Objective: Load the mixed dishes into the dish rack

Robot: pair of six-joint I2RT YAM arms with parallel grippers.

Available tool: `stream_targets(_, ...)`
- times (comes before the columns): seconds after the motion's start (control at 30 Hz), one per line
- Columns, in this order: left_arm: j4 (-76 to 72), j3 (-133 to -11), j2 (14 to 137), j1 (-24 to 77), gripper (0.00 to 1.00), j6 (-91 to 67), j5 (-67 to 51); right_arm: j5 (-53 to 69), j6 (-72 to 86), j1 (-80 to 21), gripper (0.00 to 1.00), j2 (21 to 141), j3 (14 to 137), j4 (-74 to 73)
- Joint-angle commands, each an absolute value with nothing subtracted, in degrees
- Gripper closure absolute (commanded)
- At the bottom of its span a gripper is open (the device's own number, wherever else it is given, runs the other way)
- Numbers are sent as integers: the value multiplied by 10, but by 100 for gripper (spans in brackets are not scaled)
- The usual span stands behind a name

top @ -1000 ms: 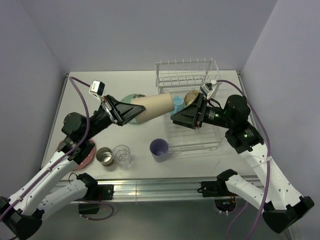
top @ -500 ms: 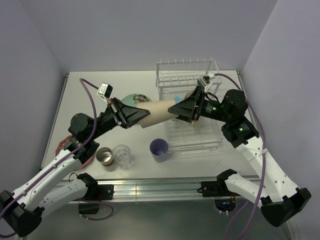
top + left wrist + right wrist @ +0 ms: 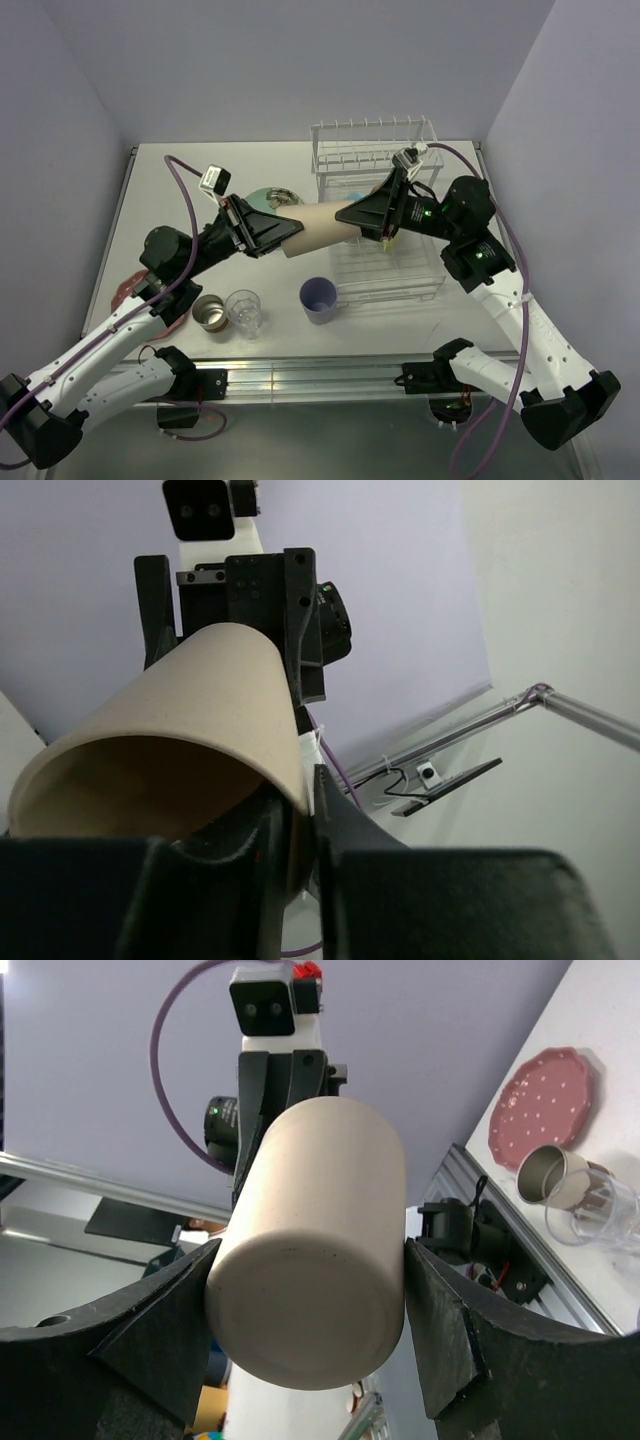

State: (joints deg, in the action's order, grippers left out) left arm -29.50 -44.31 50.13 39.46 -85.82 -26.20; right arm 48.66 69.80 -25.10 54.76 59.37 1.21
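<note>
The tan cup (image 3: pixel 318 228) hangs on its side in mid-air, left of the dish rack (image 3: pixel 372 150), with a gripper at each end. My left gripper (image 3: pixel 290 231) is opening around its rim, one finger inside the mouth and one outside, as the left wrist view shows on the cup (image 3: pixel 190 710). My right gripper (image 3: pixel 347 217) has a finger pressed on each side of the cup's base (image 3: pixel 305 1290). On the table lie the lavender cup (image 3: pixel 318 297), clear glass (image 3: pixel 243 310), steel cup (image 3: pixel 209 312), pink plate (image 3: pixel 127 291) and mint-green plate (image 3: pixel 262 196).
The rack stands at the back right with a blue cup (image 3: pixel 355 196) just showing in it. The right wrist view shows the pink plate (image 3: pixel 545 1105), steel cup (image 3: pixel 550 1170) and glass (image 3: pixel 600 1210) beside the table's near rail. Grey walls close in on both sides.
My right gripper shifted slightly to the cup's base and its jaws narrowed onto it. The left arm carried the cup a little to the right and is now letting go of the rim.
</note>
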Motion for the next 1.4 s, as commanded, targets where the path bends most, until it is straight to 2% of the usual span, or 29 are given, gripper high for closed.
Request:
stream_targets(0.0,-247,-466,517,399,78,-846,-281,498,695,-260,100,519,614,27)
stream_targets(0.03,-218,-481,519,397,51,-837,-276,491,680,-260,100,510,620,5)
stream_targets(0.07,-153,-490,519,394,40,-813,-272,468,636,-260,100,507,640,-65)
stream_targets(0.1,-113,-501,517,391,1,-800,-266,454,612,-258,100,505,650,-99)
stream_targets(0.23,129,-582,505,367,1,-707,-194,372,492,-252,100,508,698,-255)
stream_targets(0.27,222,-598,501,366,1,-694,-135,352,474,-251,100,509,714,-314)
stream_targets(0.37,365,-653,496,364,1,-676,-10,246,401,-250,100,523,757,-438)
stream_targets(0.43,445,-667,502,364,2,-665,-3,136,348,-250,100,543,793,-530)
stream_targets(0.5,464,-656,513,365,10,-657,-4,28,317,-250,100,564,809,-575)
stream_targets(0.6,445,-621,534,373,22,-650,-67,-60,274,-250,100,584,829,-625)
stream_targets(0.67,439,-610,554,391,26,-650,-79,-112,258,-250,100,598,838,-642)
stream_targets(0.9,447,-629,630,483,30,-636,-47,-163,244,-250,100,618,801,-620)
stream_targets(1.37,474,-650,706,520,32,-597,-23,-233,239,-249,100,683,726,-551)
